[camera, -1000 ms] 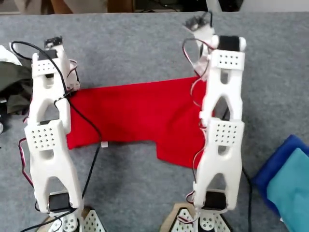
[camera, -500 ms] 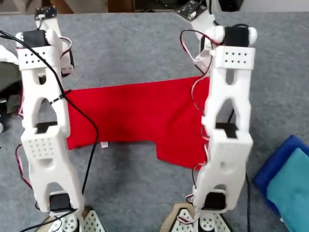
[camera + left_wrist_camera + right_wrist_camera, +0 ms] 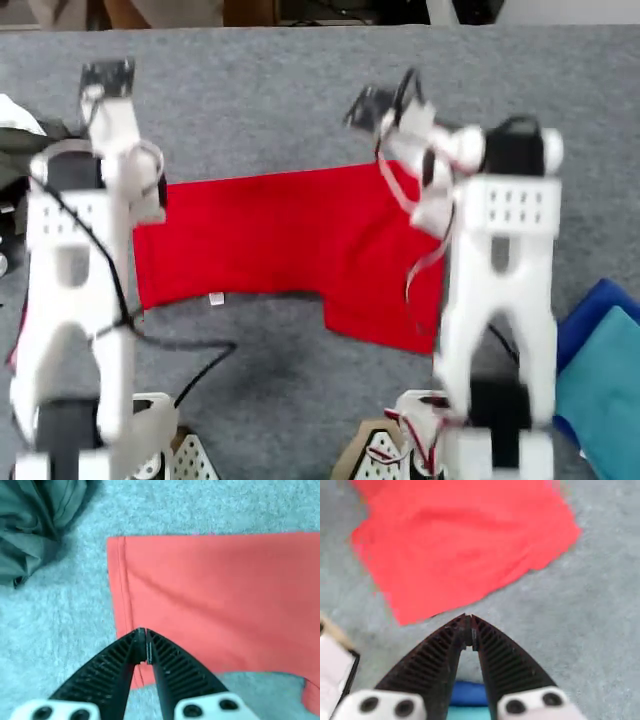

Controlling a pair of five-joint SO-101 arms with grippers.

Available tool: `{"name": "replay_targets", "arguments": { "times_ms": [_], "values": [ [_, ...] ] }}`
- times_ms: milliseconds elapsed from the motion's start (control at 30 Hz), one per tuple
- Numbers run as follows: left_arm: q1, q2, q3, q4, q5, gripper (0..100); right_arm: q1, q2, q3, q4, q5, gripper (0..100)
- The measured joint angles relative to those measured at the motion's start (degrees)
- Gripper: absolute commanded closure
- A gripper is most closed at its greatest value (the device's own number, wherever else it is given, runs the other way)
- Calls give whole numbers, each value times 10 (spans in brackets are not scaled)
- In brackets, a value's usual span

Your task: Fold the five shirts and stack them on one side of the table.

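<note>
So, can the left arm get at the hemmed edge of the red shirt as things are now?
Probably yes. The left claw hangs over the hemmed edge of the red shirt with nothing between them; the dark green cloth lies apart from it. The claw is shut, so it must open first.

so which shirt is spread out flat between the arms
The red shirt; the dark green shirt is bunched up, the blue shirt and teal shirt are stacked aside.

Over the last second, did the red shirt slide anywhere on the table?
No. The red shirt lies where it lay: its white tag sits at the same spot on the grey table, and its far edge has not shifted.
</note>
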Motion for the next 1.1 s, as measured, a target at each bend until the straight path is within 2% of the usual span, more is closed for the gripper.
{"name": "replay_targets", "arguments": {
  "times_ms": [100, 200, 367, 467, 700, 933, 1100],
  "values": [
    [-26, -73, 156, -103, 0, 981, -11, -113, 154, -12, 30, 823],
    [-60, -104, 262, -195, 0, 981, -27, -233, 302, -14, 57, 785],
    [-95, -108, 360, -345, 0, 981, -78, -421, 503, -1, 69, 782],
    [-98, -92, 382, -406, 1, 981, -90, -476, 551, -2, 69, 782],
    [-98, 1, 380, -428, 2, 981, -112, -394, 597, -82, 69, 781],
    [-98, 123, 313, -430, 12, 981, -192, -313, 636, -193, 11, 781],
    [-98, 139, 299, -430, 12, 981, -213, -307, 695, -265, -4, 781]
  ]
}}
